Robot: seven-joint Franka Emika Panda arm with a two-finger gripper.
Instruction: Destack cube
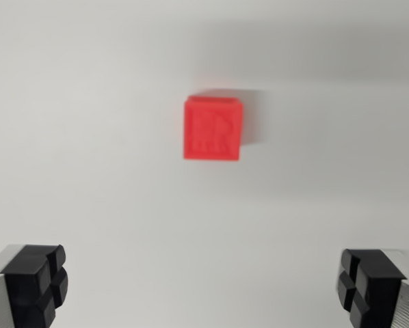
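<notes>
White tabletop (88,171) fills the wrist view, plain and matte, with a soft shadow band across the top. On it, a little above centre and well clear of the fingers, sits the red cube (213,129), seen nearly from straight above; a thin strip of its far side shows along the upper edge, and a shadow falls to the wrist view's right. Whether a second cube lies beneath cannot be told from this angle; only one red outline shows. Top face carries raised or embossed marks, too blurred to read. Judged rigid, probably light plastic, hard-edged, not fragile; flat smooth sides may slip a little under hard pads, so a square, centred pinch on two opposite side faces looks best, high on the block if it is the upper one of a stack. Gripper (204,283) is spread wide and empty, black fingertips (37,280) at the bottom corners, one at each side, nothing between them. The gap looks far wider than the cube.
</notes>
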